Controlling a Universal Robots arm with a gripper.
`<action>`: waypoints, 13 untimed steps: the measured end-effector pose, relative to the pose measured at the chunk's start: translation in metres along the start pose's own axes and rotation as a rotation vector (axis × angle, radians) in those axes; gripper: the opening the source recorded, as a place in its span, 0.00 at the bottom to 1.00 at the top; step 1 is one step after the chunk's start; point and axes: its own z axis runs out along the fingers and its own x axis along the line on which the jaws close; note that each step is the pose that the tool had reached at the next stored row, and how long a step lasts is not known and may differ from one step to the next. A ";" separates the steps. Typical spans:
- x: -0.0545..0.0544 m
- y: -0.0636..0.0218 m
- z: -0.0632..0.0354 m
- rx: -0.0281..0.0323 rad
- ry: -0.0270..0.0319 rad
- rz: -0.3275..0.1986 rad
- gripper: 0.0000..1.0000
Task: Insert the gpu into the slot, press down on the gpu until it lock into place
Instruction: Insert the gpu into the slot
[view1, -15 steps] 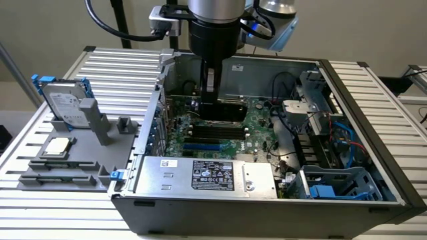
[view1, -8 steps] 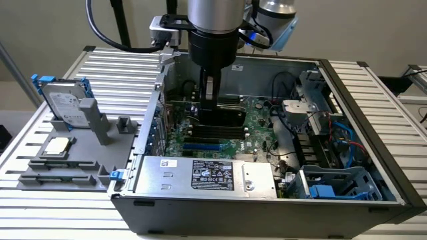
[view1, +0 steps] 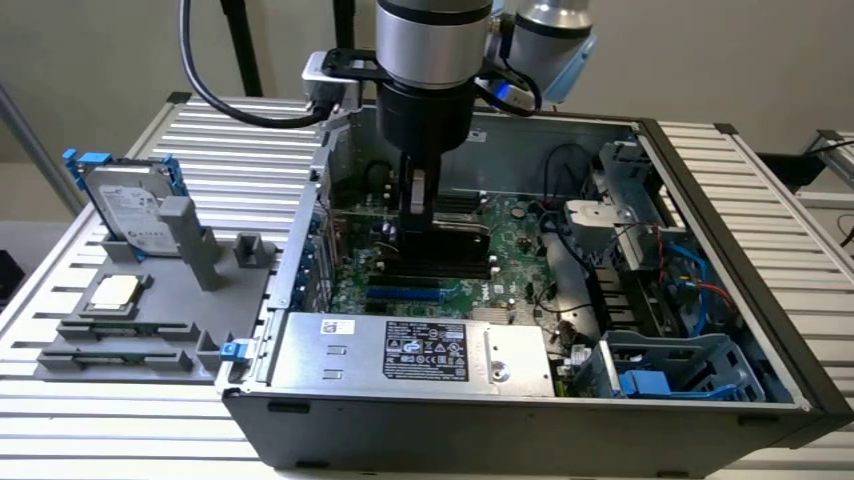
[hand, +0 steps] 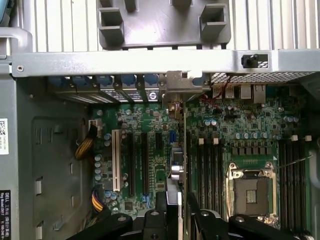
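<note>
the gripper (view1: 424, 222) hangs inside the open computer case (view1: 534, 440), jaws partway closed on the upper edge of the gpu (view1: 454, 250). the card stands upright on edge at 6 o'clock just under the gripper, over the green motherboard (view1: 514, 250). in the wrist view the gpu (hand: 176, 162) runs edge-on between the gripper (hand: 177, 202) fingers. in the exterior view the blue slot (view1: 400, 293) lies at 7 o'clock, just beside the card; whether they touch i cannot tell.
</note>
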 end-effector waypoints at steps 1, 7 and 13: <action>0.000 0.0000 0.0020 0.0000 -0.0001 0.000 0.26; 0.001 -0.0002 0.0117 -0.0034 0.0002 0.000 0.26; 0.001 -0.0001 0.0183 -0.0213 0.0011 0.001 0.26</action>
